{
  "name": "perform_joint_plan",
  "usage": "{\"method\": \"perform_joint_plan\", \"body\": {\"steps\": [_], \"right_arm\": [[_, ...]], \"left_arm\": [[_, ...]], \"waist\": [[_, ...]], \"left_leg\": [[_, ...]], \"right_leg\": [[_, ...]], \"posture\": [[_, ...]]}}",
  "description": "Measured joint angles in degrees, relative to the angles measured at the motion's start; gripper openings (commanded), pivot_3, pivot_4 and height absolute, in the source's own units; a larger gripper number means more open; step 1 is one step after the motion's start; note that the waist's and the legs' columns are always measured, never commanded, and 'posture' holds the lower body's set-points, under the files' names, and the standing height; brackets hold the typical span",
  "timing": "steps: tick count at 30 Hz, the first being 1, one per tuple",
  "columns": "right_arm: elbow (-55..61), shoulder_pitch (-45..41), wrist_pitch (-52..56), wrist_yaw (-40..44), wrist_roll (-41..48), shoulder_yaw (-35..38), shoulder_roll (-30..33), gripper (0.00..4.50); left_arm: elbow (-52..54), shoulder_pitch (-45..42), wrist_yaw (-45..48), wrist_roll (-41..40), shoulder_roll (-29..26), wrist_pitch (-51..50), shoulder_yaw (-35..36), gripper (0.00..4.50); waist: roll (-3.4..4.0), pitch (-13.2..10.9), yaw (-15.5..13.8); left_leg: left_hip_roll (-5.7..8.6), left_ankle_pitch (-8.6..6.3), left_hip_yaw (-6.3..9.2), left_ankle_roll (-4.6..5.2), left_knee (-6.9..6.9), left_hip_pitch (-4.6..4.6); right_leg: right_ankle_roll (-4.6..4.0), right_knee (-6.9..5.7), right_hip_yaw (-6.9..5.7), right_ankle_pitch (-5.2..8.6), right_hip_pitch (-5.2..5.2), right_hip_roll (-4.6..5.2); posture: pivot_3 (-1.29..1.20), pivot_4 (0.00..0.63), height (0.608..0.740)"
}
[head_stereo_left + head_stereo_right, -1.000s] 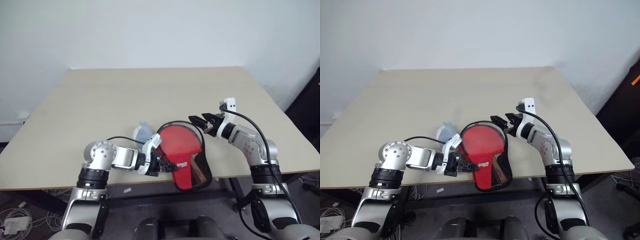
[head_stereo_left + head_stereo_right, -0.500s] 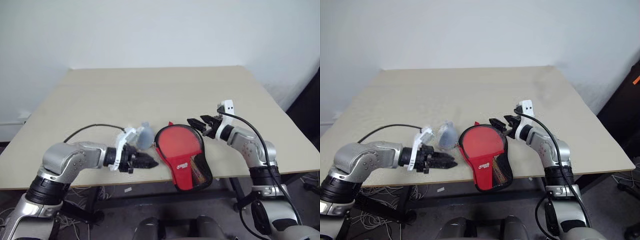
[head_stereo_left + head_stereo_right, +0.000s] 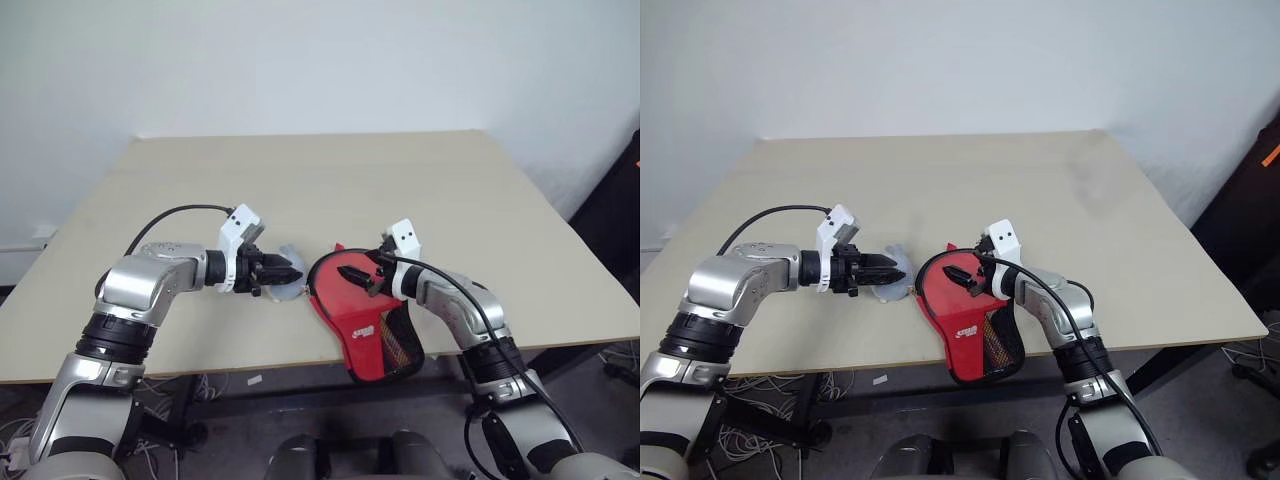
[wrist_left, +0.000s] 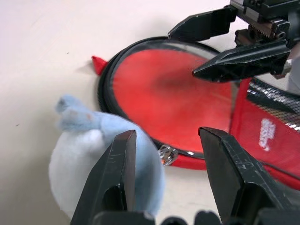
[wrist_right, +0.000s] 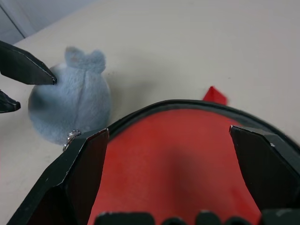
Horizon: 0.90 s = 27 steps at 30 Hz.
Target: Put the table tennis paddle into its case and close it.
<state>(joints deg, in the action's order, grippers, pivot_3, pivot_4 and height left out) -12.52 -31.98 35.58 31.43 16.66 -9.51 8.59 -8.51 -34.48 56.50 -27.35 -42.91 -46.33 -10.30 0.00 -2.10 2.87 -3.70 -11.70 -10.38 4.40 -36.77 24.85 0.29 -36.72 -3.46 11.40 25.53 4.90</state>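
Case [image 3: 365, 320] lay at near tabletop [image 3: 300, 180] edge, round red face up, mesh end overhanging. Paddle wasn't separately visible, prob. inside, can't confirm. Right end effector [image 3: 362, 276] hovered over the case w/ fingers wide apart, empty. Left end effector [image 3: 285, 270] partly apart beside pale plush lump [image 4: 101, 154], gripping nothing. Zip looked unclosed; closing left.

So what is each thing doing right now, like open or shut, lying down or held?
case: lying flat at the table's near edge, its narrow end hanging past the edge, red side up.
fluffy whitish lump: resting on the table beside the case, not gripped.
left pincer: open, at the lump.
right pincer: open wide, above the case's round end.
table: carrying the case and the lump.
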Motion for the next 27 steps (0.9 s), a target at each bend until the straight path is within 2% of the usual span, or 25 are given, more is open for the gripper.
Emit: {"method": "perform_joint_plan", "body": {"steps": [13, 17, 21, 27], "right_arm": [[-5.73, -1.29, 0.59, -0.08, -4.1, -2.03, -1.23, 4.5], [-6.13, -1.47, 0.62, -0.43, -4.67, -1.88, -1.78, 4.5], [-6.14, -1.47, 0.68, -0.45, -4.99, -1.75, -1.96, 4.5], [-6.39, -1.48, 0.84, -0.44, -5.11, -0.95, -2.03, 4.5]], "left_arm": [[-11.21, -6.26, -0.71, 6.96, 8.95, 1.14, -1.58, 2.18], [-13.99, -6.66, -2.54, 8.63, 10.16, 2.53, -0.84, 3.04], [-12.14, -6.97, -3.49, 11.0, 8.45, 2.33, -0.61, 4.47], [-10.47, -7.19, -5.52, 13.5, 6.9, -2.26, -0.71, 4.47]], "waist": [[-0.06, 0.04, 0.11], [-0.13, 0.09, 0.18], [-0.15, 0.09, 0.2], [-0.18, 0.11, 0.08]], "left_leg": [[-0.05, 0.0, 0.04, 0.01, -0.11, -0.04], [-0.08, 0.0, 0.1, 0.01, -0.11, -0.08], [-0.08, -0.01, 0.15, 0.02, -0.12, -0.08], [-0.06, -0.01, 0.17, 0.02, -0.15, -0.08]], "right_leg": [[0.03, -0.06, -0.03, 0.0, -0.09, -0.07], [0.02, -0.06, -0.02, -0.01, -0.11, -0.09], [0.03, -0.08, 0.0, -0.01, -0.1, -0.09], [0.04, -0.08, -0.02, 0.0, -0.12, -0.06]], "posture": [[0.0, 0.0, 0.74], [0.0, 0.0, 0.74], [0.0, 0.0, 0.74], [0.0, 0.0, 0.74]]}}
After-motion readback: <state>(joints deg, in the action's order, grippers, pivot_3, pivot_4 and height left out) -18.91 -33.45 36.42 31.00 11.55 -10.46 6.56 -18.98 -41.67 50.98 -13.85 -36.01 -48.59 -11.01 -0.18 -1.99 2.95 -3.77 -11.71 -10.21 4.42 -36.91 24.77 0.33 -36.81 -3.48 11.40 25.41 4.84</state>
